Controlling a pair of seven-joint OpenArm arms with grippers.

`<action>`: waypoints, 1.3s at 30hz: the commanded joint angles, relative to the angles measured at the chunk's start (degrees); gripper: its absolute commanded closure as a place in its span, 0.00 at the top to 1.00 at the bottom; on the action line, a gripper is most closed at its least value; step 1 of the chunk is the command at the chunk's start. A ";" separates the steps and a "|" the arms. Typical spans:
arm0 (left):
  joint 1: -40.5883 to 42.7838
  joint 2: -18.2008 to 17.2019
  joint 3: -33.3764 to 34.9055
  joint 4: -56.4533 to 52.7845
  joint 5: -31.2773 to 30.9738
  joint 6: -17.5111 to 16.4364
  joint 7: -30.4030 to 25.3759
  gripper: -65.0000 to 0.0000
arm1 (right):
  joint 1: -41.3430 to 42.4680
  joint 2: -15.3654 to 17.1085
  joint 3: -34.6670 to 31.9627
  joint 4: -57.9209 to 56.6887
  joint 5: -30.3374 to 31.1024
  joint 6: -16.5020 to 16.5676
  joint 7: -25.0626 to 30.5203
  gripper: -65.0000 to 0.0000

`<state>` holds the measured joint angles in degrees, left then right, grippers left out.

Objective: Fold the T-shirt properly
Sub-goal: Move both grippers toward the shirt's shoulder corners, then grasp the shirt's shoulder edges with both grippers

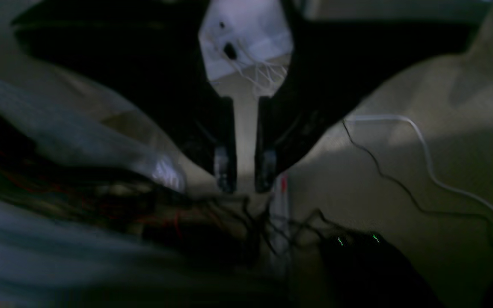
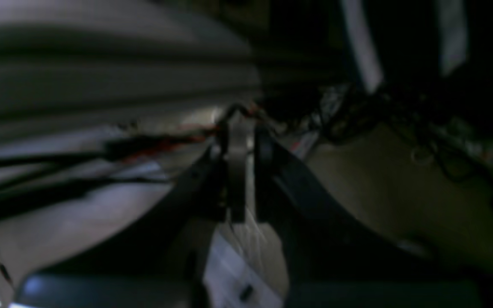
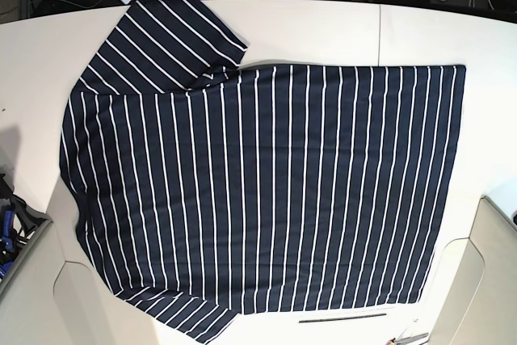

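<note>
The T-shirt lies spread flat across the white counter — one sleeve angled toward the far left corner, the stripes running across its width. Both arms show partly at the top edge of the base view. The left claw hangs released with a narrow gap between its fingers, over dim cables. The right claw — blurred and dark — also shows a small gap, gripping nothing.
</note>
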<state>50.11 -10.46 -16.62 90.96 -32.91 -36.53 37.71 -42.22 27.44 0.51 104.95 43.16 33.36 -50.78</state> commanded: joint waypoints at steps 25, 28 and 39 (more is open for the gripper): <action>2.27 -0.26 -21.75 15.65 -18.78 -3.47 5.01 0.45 | 9.35 -2.56 29.64 -3.06 12.31 -1.68 -1.75 0.44; 2.25 -1.20 -22.03 16.70 -18.78 -3.47 4.98 0.46 | 10.34 -2.56 29.64 -6.40 12.33 -1.68 -1.68 0.44; -2.29 -7.89 -22.05 17.88 -18.05 0.76 5.03 0.62 | 11.10 -3.23 28.59 -11.47 12.37 -1.55 -1.46 0.44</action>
<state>47.29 -17.65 -38.22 108.01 -50.17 -35.79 43.62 -31.07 23.51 28.84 92.82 54.41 31.51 -53.15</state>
